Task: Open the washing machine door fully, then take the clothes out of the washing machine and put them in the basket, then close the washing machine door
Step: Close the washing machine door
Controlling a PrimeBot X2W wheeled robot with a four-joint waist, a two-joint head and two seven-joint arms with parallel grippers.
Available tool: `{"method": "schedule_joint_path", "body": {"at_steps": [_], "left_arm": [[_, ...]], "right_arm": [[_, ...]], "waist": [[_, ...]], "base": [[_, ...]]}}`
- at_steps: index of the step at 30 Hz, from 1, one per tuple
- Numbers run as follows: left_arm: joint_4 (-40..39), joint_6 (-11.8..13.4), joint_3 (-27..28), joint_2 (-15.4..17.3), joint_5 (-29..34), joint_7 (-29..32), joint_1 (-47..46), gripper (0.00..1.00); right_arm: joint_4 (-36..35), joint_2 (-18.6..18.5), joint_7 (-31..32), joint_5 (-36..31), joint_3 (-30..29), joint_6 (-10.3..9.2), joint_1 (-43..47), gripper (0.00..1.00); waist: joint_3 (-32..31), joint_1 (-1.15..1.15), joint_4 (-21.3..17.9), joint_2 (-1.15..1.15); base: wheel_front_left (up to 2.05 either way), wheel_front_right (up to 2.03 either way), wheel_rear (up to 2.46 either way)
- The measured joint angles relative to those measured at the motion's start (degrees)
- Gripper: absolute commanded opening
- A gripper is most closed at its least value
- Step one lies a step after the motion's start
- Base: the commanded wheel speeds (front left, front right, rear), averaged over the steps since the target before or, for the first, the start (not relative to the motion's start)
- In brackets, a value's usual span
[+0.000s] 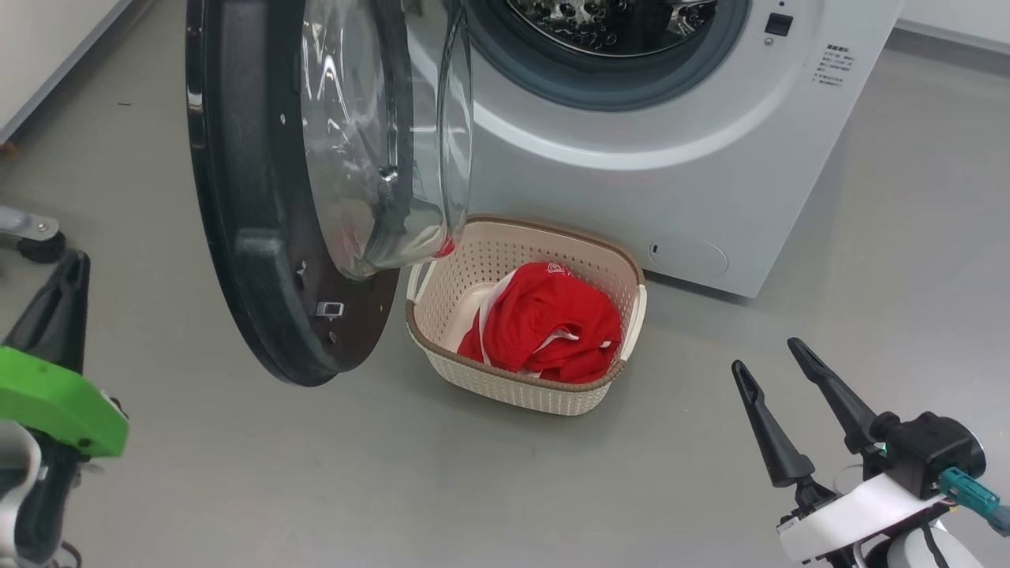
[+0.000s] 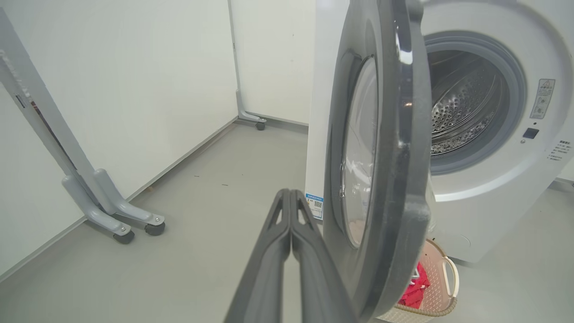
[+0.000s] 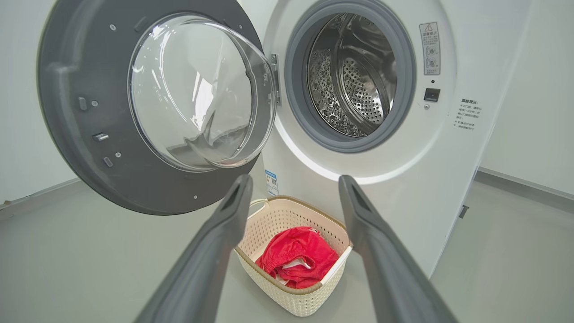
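Head and wrist views, taken together. We see the washing machine door (image 1: 260,237) standing open, swung out to the robot's left on its hinge, its clear glass bowl (image 1: 379,134) facing the machine's front and overhanging the left rim of the basket (image 1: 513,386) in the head view. The washing machine (image 1: 671,158) stands behind, its grey gasket (image 3: 296,89) ringing the steel perforated drum (image 3: 354,76). The basket sits on the grey floor (image 1: 316,473) just in front of the machine, below the opening. We find the clothes (image 1: 552,323), a red garment with white trim, lying crumpled inside the basket. The left gripper (image 2: 290,197) has its two dark fingers pressed together with nothing between them; it points along the door's outer face, and in the head view we see bare floor between it and the door's edge. The right gripper (image 3: 293,179) has its fingers spread wide and holds nothing; it hangs above the floor, well apart from the basket, aimed toward it. A wheeled grey stand (image 2: 121,215) rests by the white wall (image 2: 134,67) on the left.
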Motion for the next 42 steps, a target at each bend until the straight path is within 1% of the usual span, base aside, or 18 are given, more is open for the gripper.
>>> {"method": "schedule_joint_path", "body": {"at_steps": [4, 11, 12, 13, 14, 21, 22, 25, 35, 42], "left_arm": [[0.44, 0.00, -1.94, -0.12, 2.81, -6.58, 3.12, 0.00], [2.98, 0.00, -2.92, -0.62, 5.95, -14.72, 8.85, 0.00], [3.30, 0.00, -3.04, -0.75, 6.25, -15.89, 9.47, 0.12], [3.67, -0.01, -3.32, -0.71, 6.69, -17.12, 9.95, 0.49], [3.96, -0.01, -3.69, -0.62, 7.24, -18.27, 10.35, 1.00], [6.59, -0.01, -4.95, -0.59, 7.82, -22.92, 12.07, 1.00], [6.80, -0.01, -5.55, -0.26, 8.37, -24.31, 12.12, 1.00], [7.32, -0.01, -6.22, 0.02, 8.87, -25.91, 12.37, 1.00], [9.12, -0.04, -7.60, 0.11, 9.02, -30.20, 12.95, 1.00], [10.62, -0.04, -7.99, 0.14, 9.12, -31.66, 12.95, 1.00]], "right_arm": [[0.51, 0.66, -0.09, 0.00, 0.51, 0.00, 0.14, 1.00], [0.76, 1.31, -0.15, -0.01, 1.25, 0.00, 0.25, 1.00], [0.77, 1.36, -0.15, -0.01, 1.31, 0.00, 0.25, 1.00], [0.79, 1.43, -0.15, -0.01, 1.36, 0.00, 0.25, 1.00], [0.82, 1.47, -0.15, -0.01, 1.41, 0.00, 0.25, 1.00], [1.03, 1.78, -0.15, -0.02, 1.57, 0.00, 0.26, 1.00], [1.04, 1.98, -0.16, -0.02, 1.60, 0.00, 0.26, 1.00], [1.04, 2.15, -0.16, -0.02, 1.63, 0.00, 0.26, 1.00], [1.00, 2.16, -0.16, -0.03, 1.14, -0.02, 0.26, 1.00], [0.98, 2.16, -0.16, -0.03, 0.73, -0.02, 0.26, 1.00]], "waist": [[-0.84, 0.00, 0.52, 0.00], [-1.99, 0.00, 0.99, 0.00], [-2.08, 0.00, 0.99, 0.00], [-2.16, 0.00, 0.98, 0.00], [-2.25, 0.00, 0.96, 0.00], [-2.70, 0.00, 0.77, 0.00], [-2.76, 0.00, 0.69, 0.00], [-2.73, 0.00, 0.56, 0.00], [-1.93, 0.00, 0.24, 0.00], [-1.59, 0.00, 0.08, 0.00]], "base": [[0.00, 0.00, 0.00], [0.00, 0.00, 0.00], [0.00, 0.00, 0.00], [0.00, 0.00, 0.00], [0.00, 0.00, 0.00], [0.00, 0.00, 0.00], [0.00, 0.00, 0.00], [0.00, 0.00, 0.00], [0.00, 0.00, 0.00], [0.00, 0.00, 0.00]]}}
